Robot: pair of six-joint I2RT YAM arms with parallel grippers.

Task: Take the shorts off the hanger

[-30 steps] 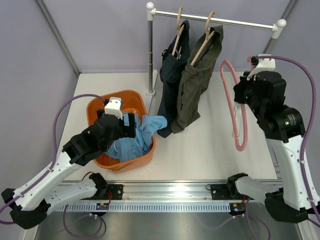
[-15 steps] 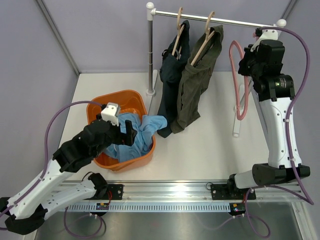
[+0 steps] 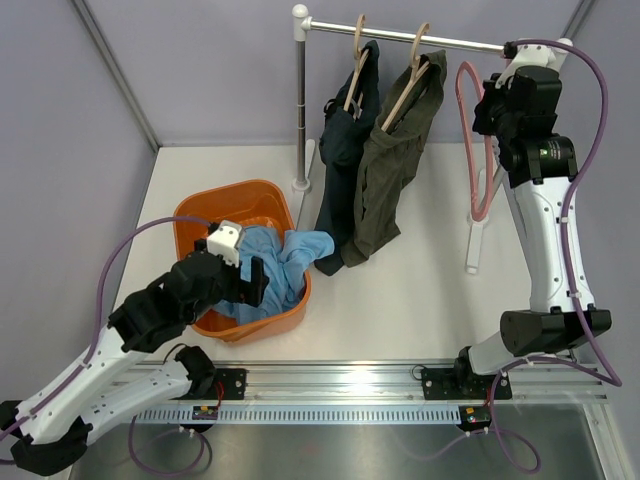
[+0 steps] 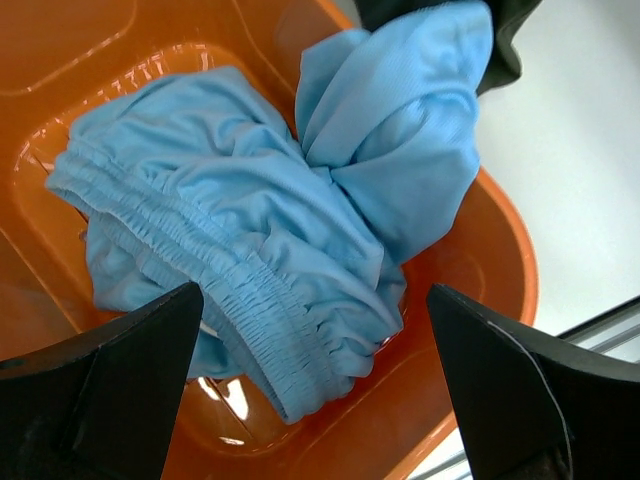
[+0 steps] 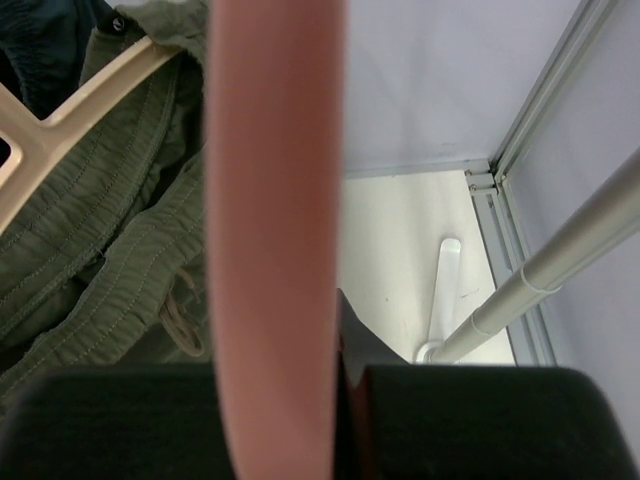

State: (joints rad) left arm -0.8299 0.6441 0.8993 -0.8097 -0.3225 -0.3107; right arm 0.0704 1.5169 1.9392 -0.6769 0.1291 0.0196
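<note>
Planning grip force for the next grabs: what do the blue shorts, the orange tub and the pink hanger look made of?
The light blue shorts: thin soft knit, matte, finely ribbed, gathered elastic waistband. The orange tub: likely plastic, smooth and glossy; lights reflect off its walls. The pink hanger: smooth, evenly coloured, probably plastic or a coated core; cannot tell which.

In the right wrist view the pink hanger is a blurred bar across the right gripper — the fingers' grip on it is lost in a dark smear below. The navy shorts are cut to a corner sliver. The left gripper shows only finger stubs, cropped by the lower edge.
</note>
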